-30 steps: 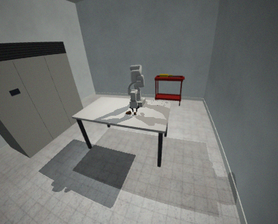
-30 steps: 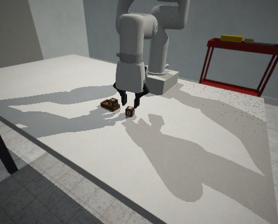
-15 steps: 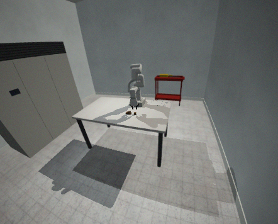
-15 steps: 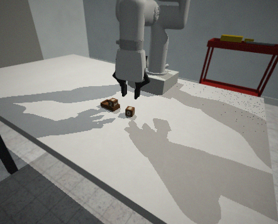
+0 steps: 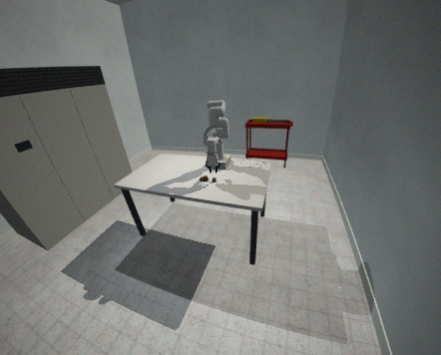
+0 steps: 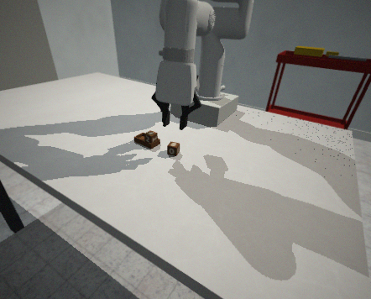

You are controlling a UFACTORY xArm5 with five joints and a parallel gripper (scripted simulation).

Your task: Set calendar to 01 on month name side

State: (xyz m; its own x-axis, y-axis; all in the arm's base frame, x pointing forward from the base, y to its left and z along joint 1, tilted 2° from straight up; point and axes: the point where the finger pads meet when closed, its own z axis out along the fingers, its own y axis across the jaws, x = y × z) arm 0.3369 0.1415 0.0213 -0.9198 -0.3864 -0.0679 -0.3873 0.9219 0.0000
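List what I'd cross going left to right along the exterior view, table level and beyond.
Tray with one cube → gripper above → loose cube → arm's base → red cart.

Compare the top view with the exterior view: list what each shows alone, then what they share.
Only the top view shows the grey cabinets, all the table's legs and the whole room. Only the exterior view shows readable detail: a cube standing in the brown tray, a second cube loose on the table beside it, and the open, empty gripper above them. Both show the white arm, the table and the red cart.
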